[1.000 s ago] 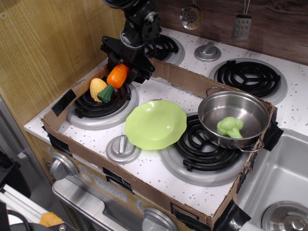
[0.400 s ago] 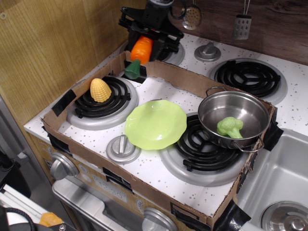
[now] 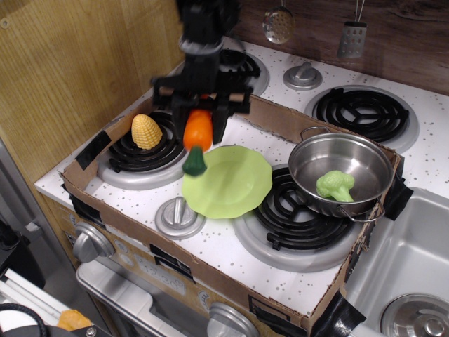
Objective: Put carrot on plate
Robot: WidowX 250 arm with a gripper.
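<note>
The orange carrot [image 3: 198, 133] with its dark green stem end [image 3: 194, 163] hangs point-up in my gripper [image 3: 200, 112], which is shut on its upper part. The carrot's stem end is over the left edge of the lime-green plate [image 3: 231, 184], a little above it. The plate lies tilted between the front-left and front-right burners. The arm [image 3: 205, 35] comes down from the top of the view and is blurred by motion.
A yellow corn cob [image 3: 146, 131] lies on the front-left burner. A steel pot [image 3: 342, 172] with a green broccoli [image 3: 334, 184] sits on the front-right burner. A cardboard wall [image 3: 280, 116] surrounds the stove area. A knob [image 3: 178, 213] stands before the plate.
My gripper has lifted the carrot off the left burner beside the corn, swung it up toward the back, then brought it down and forward over the plate's left edge.
</note>
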